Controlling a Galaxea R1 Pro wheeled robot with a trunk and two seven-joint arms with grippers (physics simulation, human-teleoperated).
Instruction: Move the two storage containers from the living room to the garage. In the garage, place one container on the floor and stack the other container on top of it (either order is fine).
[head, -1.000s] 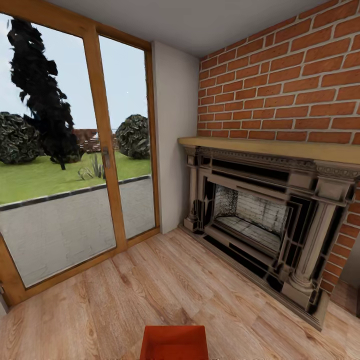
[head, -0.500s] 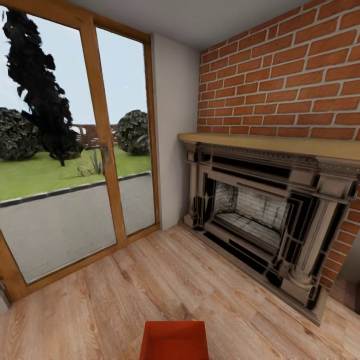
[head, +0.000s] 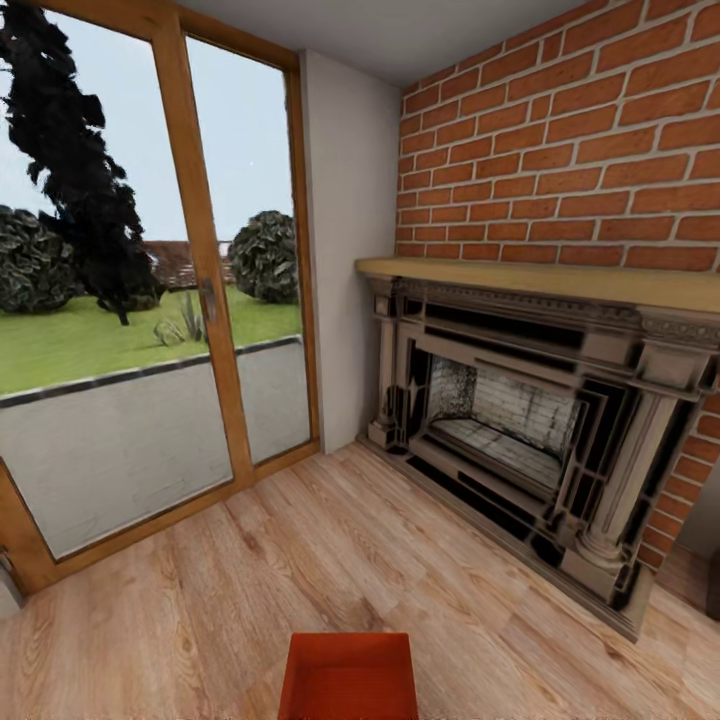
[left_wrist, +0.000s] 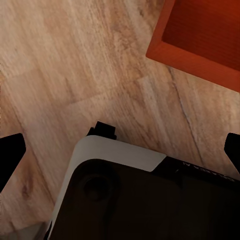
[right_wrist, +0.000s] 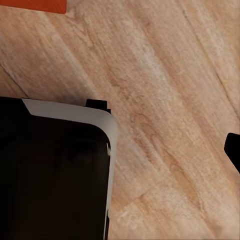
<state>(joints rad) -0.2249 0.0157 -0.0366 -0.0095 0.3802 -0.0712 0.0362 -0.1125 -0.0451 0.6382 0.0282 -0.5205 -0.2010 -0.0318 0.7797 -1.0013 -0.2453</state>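
One orange-red storage container (head: 348, 678) sits on the light wood floor of the living room, at the bottom centre of the head view, open side up and cut off by the frame edge. In the left wrist view a corner of this container (left_wrist: 202, 37) lies beyond my left gripper (left_wrist: 120, 150). That gripper is open, its dark fingertips (left_wrist: 11, 152) far apart with nothing between them. In the right wrist view a sliver of the container (right_wrist: 35, 6) shows. One dark fingertip (right_wrist: 233, 149) of my right gripper (right_wrist: 120, 150) stands wide at the frame edge, open and empty.
A red brick wall with a dark carved fireplace (head: 520, 440) and wooden mantel (head: 540, 280) fills the right. Wood-framed glass doors (head: 150, 300) to a garden stand at the left. My own dark base (left_wrist: 145, 200) shows under both wrists. Wood plank floor (head: 300, 560) lies ahead.
The whole head picture has slid up a little, so the camera has moved. A bit more of the container shows at the bottom edge. Nothing was taken hold of or let go.
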